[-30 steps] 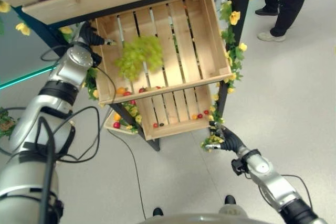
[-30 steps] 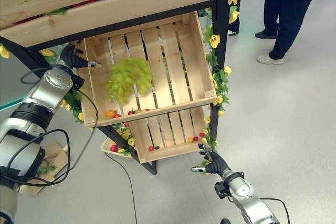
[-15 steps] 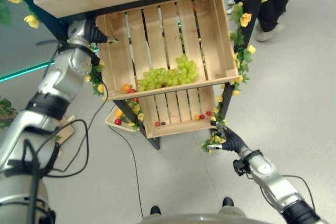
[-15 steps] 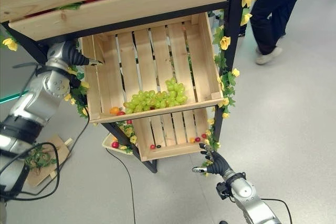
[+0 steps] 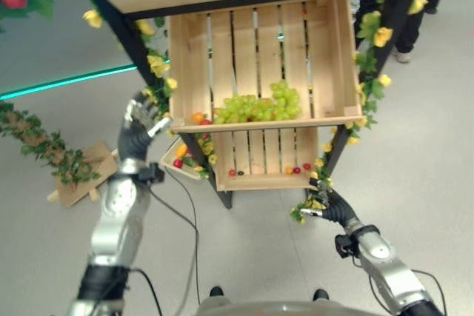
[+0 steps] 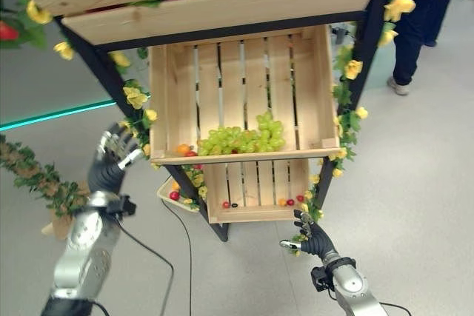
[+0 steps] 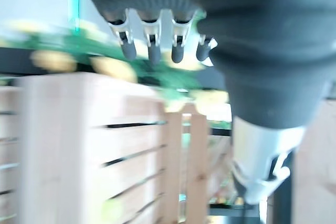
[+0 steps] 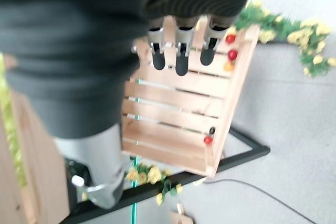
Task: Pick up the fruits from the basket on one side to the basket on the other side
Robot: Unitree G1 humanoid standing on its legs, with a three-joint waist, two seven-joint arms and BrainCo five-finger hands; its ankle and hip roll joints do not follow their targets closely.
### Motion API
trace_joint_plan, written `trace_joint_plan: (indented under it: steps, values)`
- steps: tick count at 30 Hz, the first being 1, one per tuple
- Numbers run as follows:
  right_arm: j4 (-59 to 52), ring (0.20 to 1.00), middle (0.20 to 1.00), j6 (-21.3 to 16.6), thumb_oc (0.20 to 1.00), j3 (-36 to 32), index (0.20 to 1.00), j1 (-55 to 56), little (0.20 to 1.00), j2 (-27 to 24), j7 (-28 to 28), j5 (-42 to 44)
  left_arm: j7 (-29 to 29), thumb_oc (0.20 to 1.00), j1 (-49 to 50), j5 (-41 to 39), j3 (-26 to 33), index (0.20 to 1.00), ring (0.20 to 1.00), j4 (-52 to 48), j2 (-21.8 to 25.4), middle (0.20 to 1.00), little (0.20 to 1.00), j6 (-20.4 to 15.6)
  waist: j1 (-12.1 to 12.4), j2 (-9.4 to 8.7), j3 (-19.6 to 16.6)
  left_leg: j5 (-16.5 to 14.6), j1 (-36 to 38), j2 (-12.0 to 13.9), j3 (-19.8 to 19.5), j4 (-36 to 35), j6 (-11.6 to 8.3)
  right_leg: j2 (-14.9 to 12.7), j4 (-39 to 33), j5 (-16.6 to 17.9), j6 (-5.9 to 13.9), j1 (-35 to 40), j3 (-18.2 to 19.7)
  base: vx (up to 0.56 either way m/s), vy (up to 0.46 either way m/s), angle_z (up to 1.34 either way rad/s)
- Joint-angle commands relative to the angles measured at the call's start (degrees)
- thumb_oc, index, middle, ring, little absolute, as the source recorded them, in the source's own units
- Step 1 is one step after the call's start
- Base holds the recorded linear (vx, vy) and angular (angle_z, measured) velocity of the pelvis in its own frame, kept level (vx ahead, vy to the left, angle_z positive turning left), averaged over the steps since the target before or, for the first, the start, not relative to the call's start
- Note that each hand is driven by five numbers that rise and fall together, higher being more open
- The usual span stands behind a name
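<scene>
The bunch of green grapes (image 5: 257,103) lies in the middle wooden crate (image 5: 181,57) of the stand, resting against the crate's front rail, with a small orange fruit (image 5: 196,118) and a red one beside it at the rail's left end. The left hand (image 5: 139,120) hangs in the air out to the left of that crate, just off its corner by the yellow flower garland (image 5: 157,66), fingers (image 7: 150,45) loosely spread and straight, holding nothing; its own wrist view shows the dark tips in a row, free of any fruit, with the crate's pale slats beyond them. So the grapes are up and to the right of this hand, inside the crate, well clear of the fingers.

Down low, the right hand (image 6: 314,236) hovers near the front right corner of the lower wooden crate (image 5: 261,181), relaxed and empty, thumb out to the side. Its wrist view looks past straight fingers (image 8: 181,51) onto that crate's slats, where small red fruits (image 8: 231,46) sit along the rail together with a dark one (image 8: 211,130). In the eye views those same little red fruits (image 5: 301,169) lie just above and to the left of the right hand.

A plank with green leaves (image 5: 71,172) lies on the grey floor (image 5: 415,160) to the left of the left hand. A person's dark trouser legs and shoe (image 6: 404,88) show beyond the stand, on its right side.
</scene>
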Motion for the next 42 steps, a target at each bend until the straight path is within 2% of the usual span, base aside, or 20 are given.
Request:
trace_joint_plan:
  steps: [1, 9, 14, 16, 17, 20, 23, 24, 25, 26, 28, 29, 35, 36, 37, 38, 39, 40, 41, 42]
  values:
    - [-3.42, 1.000, 1.000, -2.60, 1.000, -1.18, 1.000, -0.91, 1.000, 0.12, 0.83, -0.58, -4.01, 1.000, -2.43, -1.98, -0.22, 1.000, 1.000, -3.47, 1.78, 1.000, 1.000, -2.05, -0.64, -1.78, -1.10, 4.65, -8.05, 0.20, -2.96, 5.22, -0.91, 4.51, 0.58, -12.95, -3.71, 5.35, -3.07, -0.01, -0.010, 0.07]
    - [-3.87, 1.000, 1.000, -2.74, 1.000, -2.29, 1.000, 0.80, 1.000, -0.03, 0.97, -1.20, -8.55, 1.000, 6.03, -2.25, -1.97, 1.000, 1.000, -8.07, -0.47, 1.000, 1.000, -0.87, 0.36, -2.20, -0.06, 3.48, -9.07, -0.31, -4.22, 8.15, -0.46, 4.65, 0.58, -13.25, -4.38, 6.24, -2.97, -0.02, -0.010, -0.01]
    - [-4.71, 1.000, 1.000, -3.71, 1.000, -4.56, 1.000, 2.32, 1.000, 0.30, -1.28, -1.10, -8.87, 1.000, 9.53, -0.36, -3.34, 1.000, 1.000, -5.48, -1.40, 1.000, 1.000, -0.48, 0.42, -2.75, 0.61, 3.06, -9.25, -0.50, -5.01, 8.71, -0.12, 4.56, 0.58, -13.03, -4.43, 6.37, -2.36, -0.02, 0.007, 0.01]
    - [-4.89, 1.000, 1.000, -4.14, 1.000, -5.78, 1.000, 2.46, 1.000, 0.08, -3.16, -1.61, -8.32, 1.000, 9.21, 0.13, -4.60, 1.000, 1.000, -3.04, -1.73, 1.000, 1.000, -0.30, 0.34, -3.23, 1.01, 2.21, -9.27, -1.57, -6.21, 8.98, 0.28, 3.95, 0.58, -12.28, -4.17, 5.74, -2.08, -0.03, 0.037, 0.03]
    - [-5.27, 1.000, 1.000, -4.32, 1.000, -6.23, 1.000, 2.32, 1.000, -0.11, -3.80, -1.91, -7.80, 1.000, 8.88, 0.77, -4.99, 1.000, 1.000, -2.58, -1.95, 1.000, 1.000, -0.64, 0.72, -3.69, 1.31, -0.03, -9.06, -4.28, -9.14, 9.85, 0.82, 3.15, 0.58, -11.79, -3.91, 5.11, -1.54, -0.03, 0.076, 0.01]
    - [-4.98, 1.000, 1.000, -4.53, 1.000, -7.30, 1.000, 0.56, 1.000, 0.26, -5.01, -1.68, -7.32, 1.000, 7.49, 1.94, -5.41, 1.000, 1.000, -1.23, -2.62, 1.000, 1.000, -1.13, 1.20, -5.09, -0.14, -7.55, -7.92, -15.79, -19.16, 10.30, 5.84, 1.12, 0.97, -9.82, -2.83, 1.57, 2.25, -0.02, 0.076, -0.68]
    - [-6.66, 1.000, 1.000, -4.94, 1.000, -9.87, 1.000, -0.12, 1.000, 0.22, -5.73, -1.39, -6.37, 1.000, 5.74, 2.76, -4.78, 1.000, 1.000, -0.29, -2.81, 1.000, 1.000, -1.94, 0.00, -5.41, -2.24, -11.25, -7.45, -20.77, -24.71, 12.59, 8.32, 0.34, 2.11, -8.06, -1.83, -1.96, 10.04, -0.02, 0.173, -1.15]
    - [-6.81, 1.000, 1.000, -4.84, 1.000, -9.93, 1.000, -0.02, 1.000, 0.23, -5.71, -1.40, -6.39, 1.000, 5.68, 2.77, -4.83, 1.000, 1.000, -0.19, -2.82, 1.000, 1.000, -2.00, 0.21, -5.37, -2.30, -11.28, -7.51, -20.74, -24.52, 12.61, 8.36, 0.35, 2.24, -8.09, -1.81, -2.13, 10.24, -0.03, 0.277, -0.97]
    - [-8.18, 1.000, 1.000, -4.91, 1.000, -11.83, 1.000, 0.89, 1.000, 0.58, -5.71, -0.94, -6.01, 1.000, 4.95, 2.79, -5.14, 1.000, 1.000, 1.06, -2.83, 1.000, 1.000, -1.68, -1.26, -5.38, -3.06, -11.15, -6.57, -20.16, -23.19, 10.89, 8.95, -0.31, 2.90, -7.53, -1.04, -3.36, 11.70, -0.01, 0.134, -0.78]
    - [-8.33, 1.000, 1.000, -4.82, 1.000, -11.89, 1.000, 1.00, 1.000, 0.58, -5.68, -0.93, -6.03, 1.000, 4.91, 2.79, -5.18, 1.000, 1.000, 1.15, -2.84, 1.000, 1.000, -1.72, -1.12, -5.35, -3.09, -11.04, -6.44, -20.07, -23.09, 10.61, 8.94, -0.28, 2.94, -7.52, -1.06, -3.41, 11.82, -0.03, 0.187, -0.87]
    - [-9.55, 1.000, 1.000, -4.92, 1.000, -14.08, 1.000, 3.09, 1.000, 2.35, -6.02, 0.80, -5.66, 1.000, 4.37, 3.94, -6.47, 1.000, 1.000, 2.52, -1.86, 1.000, 1.000, -1.25, -3.50, -6.36, -3.64, -9.23, -5.18, -18.08, -20.84, 6.21, 9.94, -0.85, 4.32, -5.77, 0.53, -6.55, 14.12, -0.11, 0.172, -0.61]
    - [-9.60, 1.000, 1.000, -4.87, 1.000, -14.07, 1.000, 3.18, 1.000, 2.37, -6.01, 0.80, -5.66, 1.000, 4.39, 3.94, -6.50, 1.000, 1.000, 2.58, -1.83, 1.000, 1.000, -1.27, -3.27, -6.30, -3.79, -9.66, -4.70, -17.85, -20.65, 5.81, 9.98, -0.68, 4.26, -6.27, 0.49, -6.31, 14.30, -0.15, 0.190, -0.54]
    - [-10.99, 1.000, 1.000, -4.40, 1.000, -17.13, 1.000, 5.00, 1.000, 4.67, -7.31, 1.53, -5.33, 1.000, 0.99, 5.41, -8.60, 1.000, 1.000, 4.65, 0.20, 1.000, 1.000, -0.60, -6.97, -8.28, -2.55, -7.58, -2.59, -17.64, -13.45, -0.01, 12.17, -3.01, 7.06, -2.33, 4.50, -12.99, 20.05, -0.13, 0.173, -0.57]
    - [-10.32, 1.000, 1.000, -4.63, 1.000, -17.39, 1.000, 4.65, 1.000, 5.23, -8.12, 1.38, -4.67, 1.000, -0.19, 6.04, -8.73, 1.000, 1.000, 5.32, 0.28, 1.000, 1.000, -0.91, -7.11, -8.33, -1.55, -7.79, -2.03, -17.24, -11.07, -0.64, 12.20, -4.15, 8.19, -1.87, 5.79, -14.43, 18.76, -0.27, 0.143, -1.33]
    - [-10.06, 1.000, 1.000, -4.87, 1.000, -17.68, 1.000, 4.24, 1.000, 5.95, -8.64, 1.06, -4.04, 1.000, -0.59, 6.50, -7.99, 1.000, 1.000, 6.03, 0.61, 1.000, 1.000, -1.38, -6.55, -7.98, 0.09, -8.03, -1.87, -15.76, -6.69, -0.70, 11.35, -6.88, 10.41, -1.22, 6.47, -16.66, 10.69, -0.22, 0.081, -1.44]
    - [-10.08, 1.000, 1.000, -4.86, 1.000, -17.70, 1.000, 4.21, 1.000, 5.99, -8.65, 1.03, -4.05, 1.000, -0.69, 6.50, -8.00, 1.000, 1.000, 6.12, 0.62, 1.000, 1.000, -1.43, -6.51, -7.95, 0.11, -8.08, -1.86, -15.71, -6.65, -0.70, 11.32, -6.83, 10.48, -1.26, 6.48, -16.71, 10.69, -0.27, 0.059, -2.19]
    - [-10.12, 1.000, 1.000, -5.22, 1.000, -17.56, 1.000, 4.05, 1.000, 6.38, -9.14, 0.57, -3.62, 1.000, -0.67, 7.20, -7.49, 1.000, 1.000, 6.31, 0.63, 1.000, 1.000, -1.59, -5.32, -7.61, 0.61, -8.40, -1.67, -14.53, -3.36, -0.32, 10.61, -9.41, 11.37, -1.48, 6.06, -17.07, 1.86, -0.16, 0.065, -1.90]
    - [-9.97, 1.000, 1.000, -5.27, 1.000, -17.74, 1.000, 4.20, 1.000, 6.48, -9.16, 0.43, -3.73, 1.000, -0.31, 7.33, -6.94, 1.000, 1.000, 6.21, 0.52, 1.000, 1.000, -1.39, -5.01, -7.49, 0.31, -8.37, -1.78, -14.09, -1.71, -0.25, 10.67, -10.76, 11.59, -1.59, 5.41, -16.35, -2.04, -0.22, 0.090, -1.65]
    - [-9.87, 1.000, 1.000, -5.11, 1.000, -17.74, 1.000, 4.53, 1.000, 6.60, -9.33, 0.29, -3.79, 1.000, 0.35, 7.15, -6.79, 1.000, 1.000, 6.25, 0.47, 1.000, 1.000, -1.07, -5.29, -7.51, 0.25, -8.14, -1.43, -13.63, 0.40, -0.42, 10.88, -11.25, 13.31, -2.10, 4.80, -15.72, -2.73, -0.15, 0.056, -1.15]
    - [-9.78, 1.000, 1.000, -5.20, 1.000, -17.97, 1.000, 5.18, 1.000, 6.59, -9.21, 0.52, -3.93, 1.000, 0.55, 7.01, -6.77, 1.000, 1.000, 6.39, 0.31, 1.000, 1.000, -0.94, -5.58, -7.86, 0.08, -7.90, -1.44, -13.55, 1.38, -0.55, 10.97, -10.39, 14.14, -2.49, 4.64, -15.18, -0.42, -0.14, -0.015, -1.21]
